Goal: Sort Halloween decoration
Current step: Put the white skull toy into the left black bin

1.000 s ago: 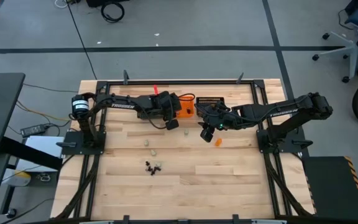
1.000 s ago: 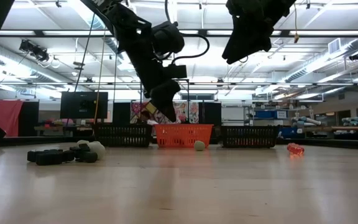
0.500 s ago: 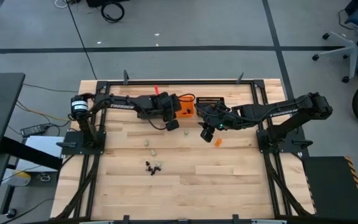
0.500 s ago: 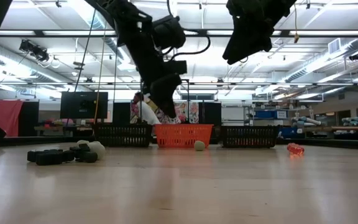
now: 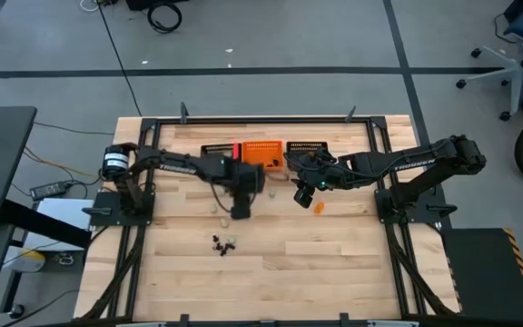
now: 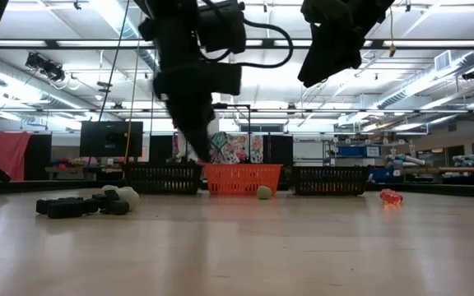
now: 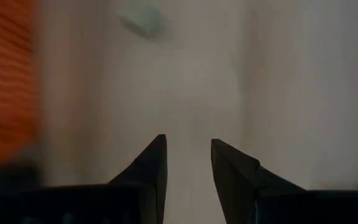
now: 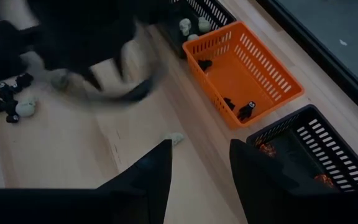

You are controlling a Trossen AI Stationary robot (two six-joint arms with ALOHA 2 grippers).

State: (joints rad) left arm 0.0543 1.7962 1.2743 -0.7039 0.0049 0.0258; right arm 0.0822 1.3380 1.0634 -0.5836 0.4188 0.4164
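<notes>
The left end effector (image 5: 241, 211), fingers apart and empty, is swinging back from the orange basket (image 5: 263, 152) toward the pale trinkets (image 5: 218, 213) on the bench (image 5: 334, 254), suggesting another pick, while the right end effector (image 5: 300, 198) is hovering open.

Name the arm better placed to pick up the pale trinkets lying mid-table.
Left. The left gripper, fingers open, hangs beside the pale trinkets; the right gripper hovers farther off, nearer the orange trinket.
</notes>
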